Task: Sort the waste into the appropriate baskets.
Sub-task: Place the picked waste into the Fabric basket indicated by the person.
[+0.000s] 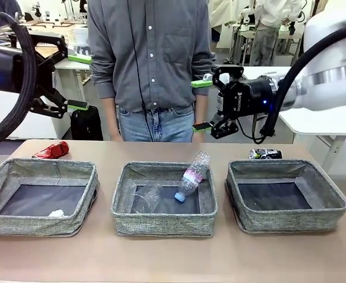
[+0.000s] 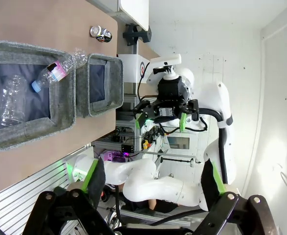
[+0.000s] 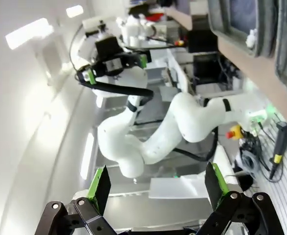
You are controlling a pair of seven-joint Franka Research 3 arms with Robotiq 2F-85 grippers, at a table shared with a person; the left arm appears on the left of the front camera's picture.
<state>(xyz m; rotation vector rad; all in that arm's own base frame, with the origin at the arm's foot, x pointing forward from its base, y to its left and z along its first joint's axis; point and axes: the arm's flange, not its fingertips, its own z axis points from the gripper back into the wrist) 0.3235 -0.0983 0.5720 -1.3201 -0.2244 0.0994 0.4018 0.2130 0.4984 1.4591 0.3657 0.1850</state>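
Brown table point(image 1: 173, 259), person point(image 1: 152, 59) behind. Left basket point(image 1: 19, 223): paper ball point(image 1: 56, 213). Middle basket point(image 1: 161, 225): cup point(image 1: 146, 197), bottle point(image 1: 193, 175) leaning on rim. Red can point(image 1: 50, 150) behind left basket, dark can point(image 1: 265, 154) behind right basket point(image 1: 290, 219). Left gripper point(image 1: 78, 82), right gripper point(image 1: 201, 105): jaws spread, empty.

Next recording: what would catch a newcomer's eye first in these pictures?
The clear bottle leans cap-down over the far rim of the middle basket, beside a clear cup. Above, the left pincer and right pincer hang open, empty. A red can lies on the table behind the left basket, a dark can behind the right basket.
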